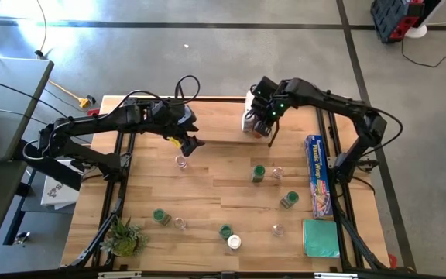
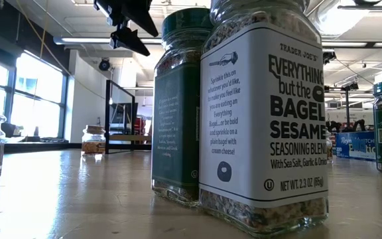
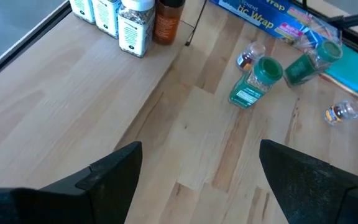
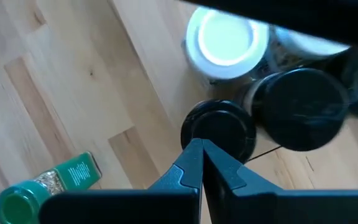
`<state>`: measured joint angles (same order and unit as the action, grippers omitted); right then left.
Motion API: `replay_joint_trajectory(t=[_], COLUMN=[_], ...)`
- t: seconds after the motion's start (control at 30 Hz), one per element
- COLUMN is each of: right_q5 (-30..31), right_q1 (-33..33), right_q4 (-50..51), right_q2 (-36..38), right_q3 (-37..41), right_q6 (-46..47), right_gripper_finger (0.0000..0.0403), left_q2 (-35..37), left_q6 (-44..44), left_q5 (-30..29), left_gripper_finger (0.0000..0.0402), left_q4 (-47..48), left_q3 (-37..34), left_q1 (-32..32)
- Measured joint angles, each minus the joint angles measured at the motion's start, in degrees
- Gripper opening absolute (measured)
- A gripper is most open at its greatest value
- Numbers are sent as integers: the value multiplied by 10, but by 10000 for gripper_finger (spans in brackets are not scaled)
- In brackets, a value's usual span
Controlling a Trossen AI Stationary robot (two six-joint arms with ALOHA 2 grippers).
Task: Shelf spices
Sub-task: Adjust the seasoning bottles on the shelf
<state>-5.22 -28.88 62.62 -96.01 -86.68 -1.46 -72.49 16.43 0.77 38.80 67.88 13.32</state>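
Right tool (image 4: 201, 152) clenched, empty, above shelved jars (image 4: 219, 127). Left tool (image 3: 197, 180) released over bench (image 3: 73, 93); tilted, not centred on a loose jar (image 1: 181, 162).

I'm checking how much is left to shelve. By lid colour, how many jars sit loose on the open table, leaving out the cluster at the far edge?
Green-lidded jars: 4
Clear-lidded jars: 4
White-lidded jar: 1
Total: 9
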Motion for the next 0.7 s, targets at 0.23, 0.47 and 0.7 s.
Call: replay_joint_trajectory(t=[0.23, 0.47, 0.7], right_q5=[-4, 30, 124], right_q1=[21, 81, 143], right_q4=[57, 108, 120], right_q2=[9, 95, 201], right_q3=[-77, -107, -107], right_q6=[20, 117, 212], right_gripper_finger=[0, 0, 0], left_q2=[-24, -154, -270], left_q6=[0, 24, 84], left_q5=[32, 146, 101], left_gripper_finger=[283, 142, 12], left_q4=[-105, -286, -392], left_q3=[-14, -40, -40], left_q1=[8, 55, 96])
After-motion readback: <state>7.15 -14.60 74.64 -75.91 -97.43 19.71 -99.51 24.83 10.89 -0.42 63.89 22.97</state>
